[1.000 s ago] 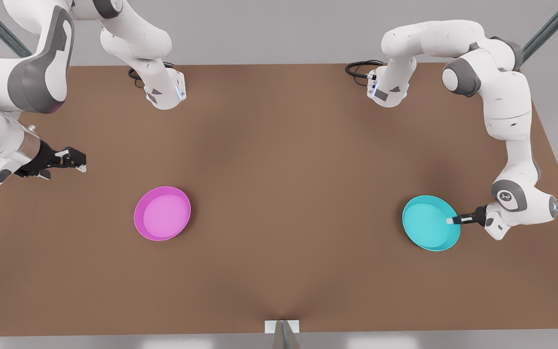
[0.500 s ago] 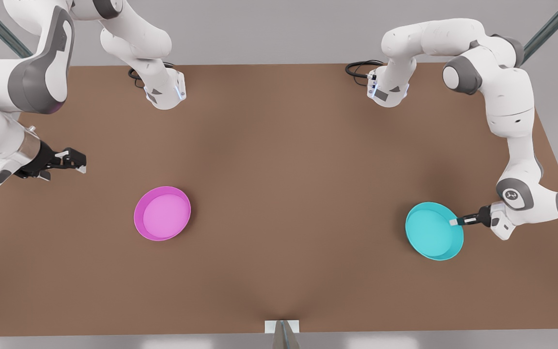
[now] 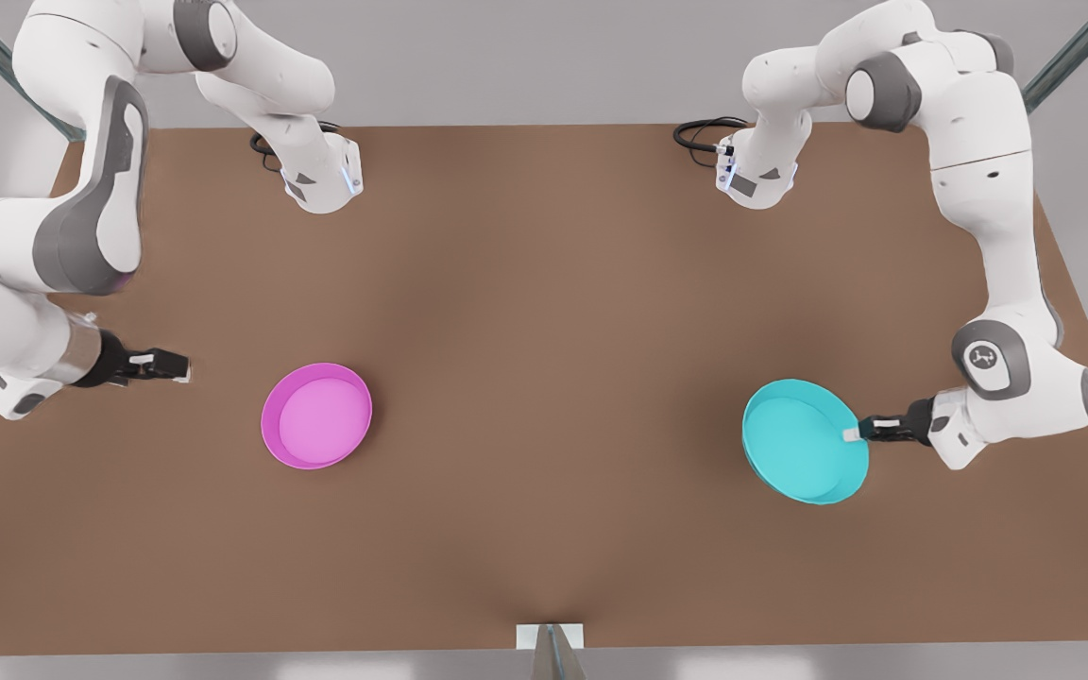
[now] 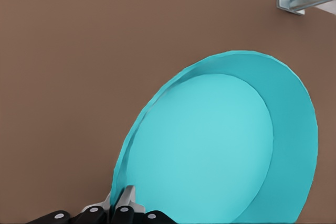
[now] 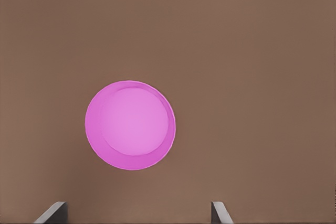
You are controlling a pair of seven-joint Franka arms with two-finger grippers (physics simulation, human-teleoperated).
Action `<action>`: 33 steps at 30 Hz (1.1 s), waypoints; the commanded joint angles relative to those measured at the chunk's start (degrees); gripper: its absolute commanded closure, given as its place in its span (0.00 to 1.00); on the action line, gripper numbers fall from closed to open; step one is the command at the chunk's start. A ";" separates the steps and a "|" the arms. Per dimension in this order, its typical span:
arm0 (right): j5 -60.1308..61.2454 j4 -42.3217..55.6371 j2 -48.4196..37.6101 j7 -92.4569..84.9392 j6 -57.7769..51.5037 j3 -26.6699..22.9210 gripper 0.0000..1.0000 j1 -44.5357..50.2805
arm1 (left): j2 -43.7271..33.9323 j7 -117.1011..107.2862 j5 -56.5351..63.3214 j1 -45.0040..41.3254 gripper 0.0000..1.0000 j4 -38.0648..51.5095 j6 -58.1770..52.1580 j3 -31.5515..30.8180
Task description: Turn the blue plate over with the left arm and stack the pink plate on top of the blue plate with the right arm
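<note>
- The left gripper (image 3: 854,433) is clenched on the rim of the blue plate (image 3: 801,444), at the edge nearest the arm on the front view's right; in the left wrist view its fingers (image 4: 125,199) pinch the lip between them.
- The blue plate looks tilted and lifted off the table (image 3: 544,283), open side up, though how far it clears the surface is hard to judge from here.
- The right gripper (image 3: 171,364) hovers on the front view's left, near the pink plate (image 3: 316,416) but apart from it, fingers spread wide in the right wrist view; this arm waits.
- The pink plate lies flat and open side up on the table, well apart from the blue one.
- Risk: the hold is a thin pinch on one edge, so as the wrist rolls to turn the plate over, its weight may pivot it out of the fingers.
- Risk: if the far rim catches the table mid-turn, the plate may skid or land on edge instead of upside down.
</note>
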 commanded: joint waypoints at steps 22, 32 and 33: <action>0.01 -8.52 -3.39 -0.13 1.40 -1.07 0.00 -1.21 | -0.76 -29.82 22.23 -17.21 0.79 12.83 7.70 -9.30; 4.49 -28.74 -1.55 -13.66 26.89 -3.70 0.00 -6.66 | -2.08 -38.35 70.57 -33.47 0.79 19.07 -1.26 -8.86; 6.86 -28.21 0.82 -17.00 26.98 -3.70 0.00 -8.07 | -2.08 -38.26 77.25 -35.23 0.79 19.16 -3.10 -8.86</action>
